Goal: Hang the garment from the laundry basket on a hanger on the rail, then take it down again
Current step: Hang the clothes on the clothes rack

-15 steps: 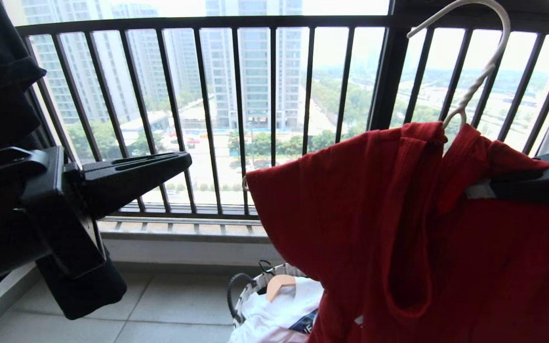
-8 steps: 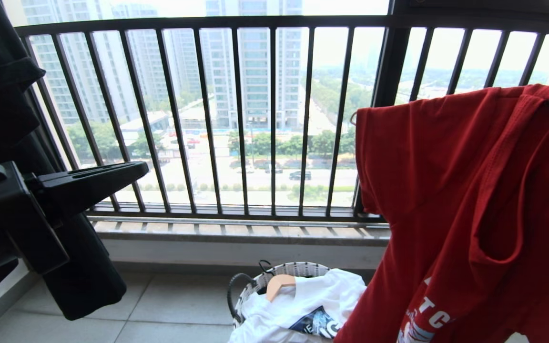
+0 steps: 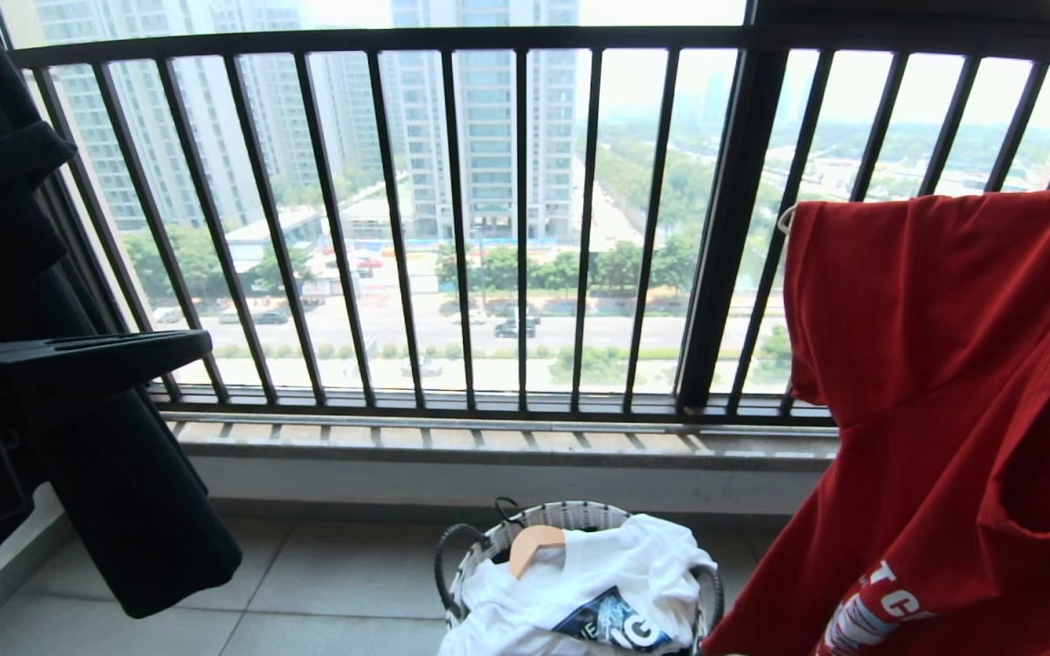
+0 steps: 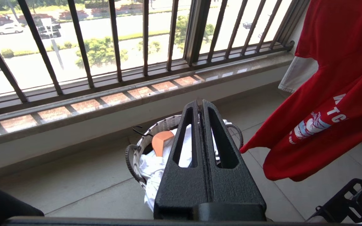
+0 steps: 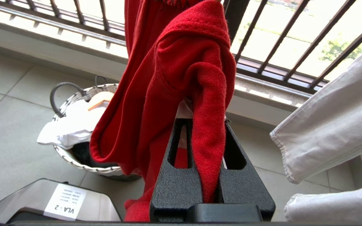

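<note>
the left gripper [image 3: 106, 351] juts in level from the left edge of the head view, its two black fingers pressed flat together with nothing between them; in its wrist view the left gripper's tip [image 4: 200, 105] points toward the laundry basket [image 4: 137, 147] on the tiled floor. the right gripper [image 5: 200, 122] is outside the head view; its own camera shows it pinched tight on a fold of the red garment [image 5: 181, 62], with cloth draped over and between the fingers. in the head view the garment [image 3: 953, 383] fills the right side, cut off by the right and bottom edges, so its collar is only partly in sight. only a small pale loop of the hanger [image 3: 787, 217] peeks out at the shirt's upper left corner. the laundry basket [image 3: 488, 538] sits at bottom centre, partly cropped.
</note>
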Robot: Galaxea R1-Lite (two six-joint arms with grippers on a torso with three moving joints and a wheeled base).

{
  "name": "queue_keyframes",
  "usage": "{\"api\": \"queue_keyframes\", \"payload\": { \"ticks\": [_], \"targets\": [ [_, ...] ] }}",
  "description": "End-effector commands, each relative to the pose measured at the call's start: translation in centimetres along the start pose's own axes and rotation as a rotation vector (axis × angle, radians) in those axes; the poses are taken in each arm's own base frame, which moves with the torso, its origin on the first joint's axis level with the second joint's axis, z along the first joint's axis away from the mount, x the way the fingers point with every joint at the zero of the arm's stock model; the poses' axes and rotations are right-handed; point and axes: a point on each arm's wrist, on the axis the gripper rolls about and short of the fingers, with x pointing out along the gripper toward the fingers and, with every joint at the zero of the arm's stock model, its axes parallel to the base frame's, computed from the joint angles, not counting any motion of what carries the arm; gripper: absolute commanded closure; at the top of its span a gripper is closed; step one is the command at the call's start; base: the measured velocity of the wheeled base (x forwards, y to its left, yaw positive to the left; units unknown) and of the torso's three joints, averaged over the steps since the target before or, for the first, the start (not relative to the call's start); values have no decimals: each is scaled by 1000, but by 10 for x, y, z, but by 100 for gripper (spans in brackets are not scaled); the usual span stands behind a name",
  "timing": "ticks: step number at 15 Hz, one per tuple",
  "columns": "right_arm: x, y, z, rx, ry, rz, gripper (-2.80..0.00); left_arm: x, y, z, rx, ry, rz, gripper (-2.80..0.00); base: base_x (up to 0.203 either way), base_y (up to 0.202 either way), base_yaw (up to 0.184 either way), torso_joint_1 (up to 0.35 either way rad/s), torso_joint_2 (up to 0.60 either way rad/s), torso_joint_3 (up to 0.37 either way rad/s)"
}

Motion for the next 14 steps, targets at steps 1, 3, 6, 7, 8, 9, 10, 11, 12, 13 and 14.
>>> {"api": "queue_keyframes", "payload": {
  "ticks": [1,3,6,7,8,9,10,11,12,13,14],
  "targets": [
    [-16,0,-8,-1,-32,-24,0,-12,-2,6,5,-46,-2,0,0,0,0,46,-303,-332],
    [-20,1,-15,-2,-31,-46,0,-18,-4,9,9,-74,-9,0,0,0,0,93,-515,-347],
    [-20,1,-17,-5,-25,-47,0,-19,-4,10,8,-80,-10,0,0,0,0,104,-480,-336],
    [-20,1,-18,-5,-23,-47,0,-19,-4,10,8,-80,-10,0,0,0,0,139,-450,-334],
    [-20,1,-18,-8,-25,-46,0,-20,-4,10,8,-80,-12,0,0,0,0,144,-471,-325],
    [-20,1,-17,-10,-26,-47,0,-20,-4,10,8,-80,-12,0,0,0,0,157,-468,-327],
    [-20,1,-17,-10,-26,-47,0,-20,-4,10,8,-82,-12,0,0,0,0,153,-460,-313],
    [-20,1,-17,-10,-26,-47,0,-20,-4,10,8,-82,-12,0,0,0,0,183,-476,-310],
    [-20,1,-17,-11,-27,-46,0,-21,-4,10,9,-83,-12,0,0,0,0,171,-469,-310],
    [-20,1,-17,-11,-26,-47,0,-22,-4,9,9,-86,-12,0,0,0,0,178,-486,-303],
    [-20,1,-17,-13,-28,-47,0,-23,-4,10,11,-89,-14,0,0,0,0,180,-481,-298]
  ]
}}
